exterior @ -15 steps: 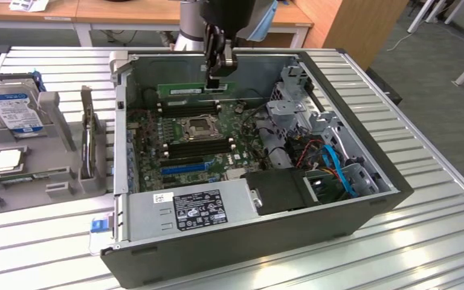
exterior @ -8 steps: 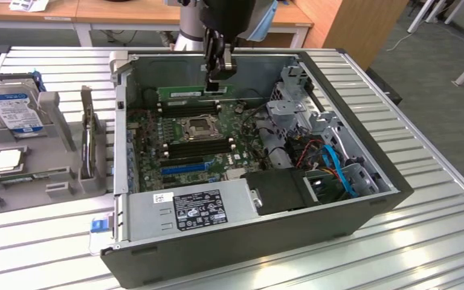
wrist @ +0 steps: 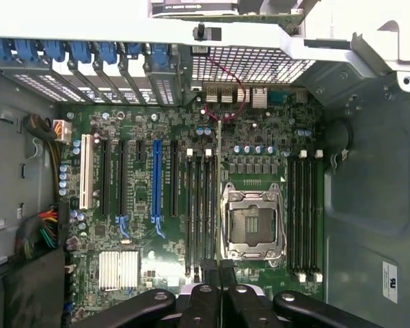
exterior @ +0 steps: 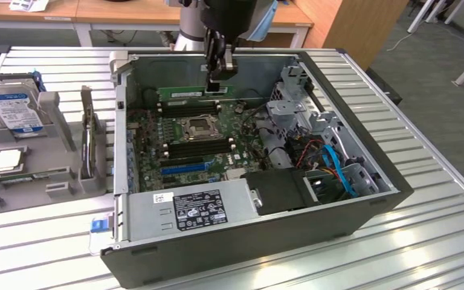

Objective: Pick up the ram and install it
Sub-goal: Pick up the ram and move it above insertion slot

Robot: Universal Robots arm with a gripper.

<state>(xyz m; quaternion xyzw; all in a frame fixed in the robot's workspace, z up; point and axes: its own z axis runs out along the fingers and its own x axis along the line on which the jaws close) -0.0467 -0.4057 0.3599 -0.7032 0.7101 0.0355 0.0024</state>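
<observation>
Green, thin, flat ram (exterior: 185, 94) hangs pinched between dark, blocky fingers (exterior: 215, 67).

Bright overhead light glares along the ribbed surface's (exterior: 425, 241) near edge; the computer case's (exterior: 256, 254) interior sits in soft shadow.

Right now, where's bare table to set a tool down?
Bare table slats on the near side of the grey fixture, beside the case; also along the case at the exterior view's right. Crowded: inside the case, where the claw holds the ram.
</observation>
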